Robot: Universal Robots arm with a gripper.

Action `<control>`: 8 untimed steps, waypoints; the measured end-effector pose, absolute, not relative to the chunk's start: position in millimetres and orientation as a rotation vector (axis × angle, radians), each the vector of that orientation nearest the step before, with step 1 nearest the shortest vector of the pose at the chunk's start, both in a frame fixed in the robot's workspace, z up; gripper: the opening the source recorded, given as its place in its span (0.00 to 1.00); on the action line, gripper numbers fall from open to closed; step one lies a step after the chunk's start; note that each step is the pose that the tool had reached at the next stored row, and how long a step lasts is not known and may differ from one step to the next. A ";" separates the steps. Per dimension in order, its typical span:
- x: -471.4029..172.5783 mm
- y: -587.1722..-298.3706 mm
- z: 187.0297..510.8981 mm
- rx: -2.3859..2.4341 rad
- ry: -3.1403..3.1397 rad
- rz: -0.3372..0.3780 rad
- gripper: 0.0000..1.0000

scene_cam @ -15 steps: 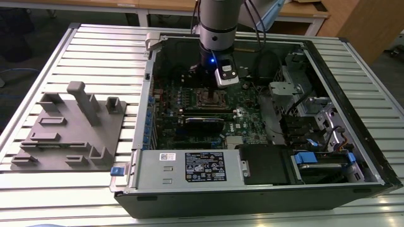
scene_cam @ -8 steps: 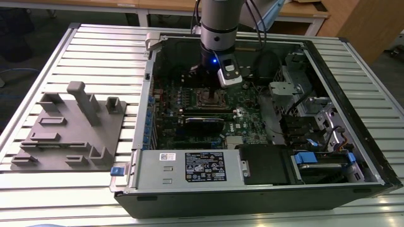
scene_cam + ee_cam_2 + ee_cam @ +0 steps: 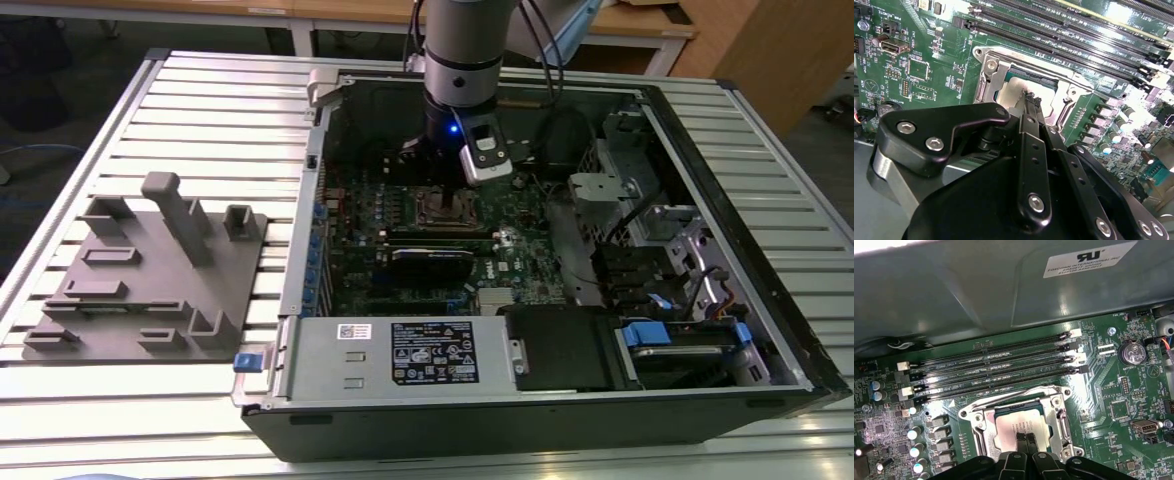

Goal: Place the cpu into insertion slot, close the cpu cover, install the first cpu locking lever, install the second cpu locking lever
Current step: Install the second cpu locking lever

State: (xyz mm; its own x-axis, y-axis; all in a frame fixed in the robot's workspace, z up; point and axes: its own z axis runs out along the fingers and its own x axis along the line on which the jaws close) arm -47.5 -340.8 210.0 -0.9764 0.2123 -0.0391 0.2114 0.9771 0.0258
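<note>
Silver-grey cpu [image 3: 1021, 426] — seated in the slot [image 3: 985, 421] near the motherboard's far edge, cover [image 3: 1061, 416] down around it. Gripper [image 3: 1024, 439] — jaws together, tips on the chip's top. Judgement: keep any press light and square; sideways drag risks the socket.

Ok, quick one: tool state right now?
Tool: shut, fingertips together, holding nothing, poised over the cpu seated in the insertion slot.

End effector [image 3: 447, 172] above insertion slot [image 3: 446, 208]
</note>
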 end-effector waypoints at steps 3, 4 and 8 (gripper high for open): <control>-47.5 -340.8 210.0 0.330 3.082 0.033 0.10; -47.5 -340.8 210.0 0.330 3.082 0.033 0.10; -47.5 -340.8 215.7 0.330 3.082 0.033 0.10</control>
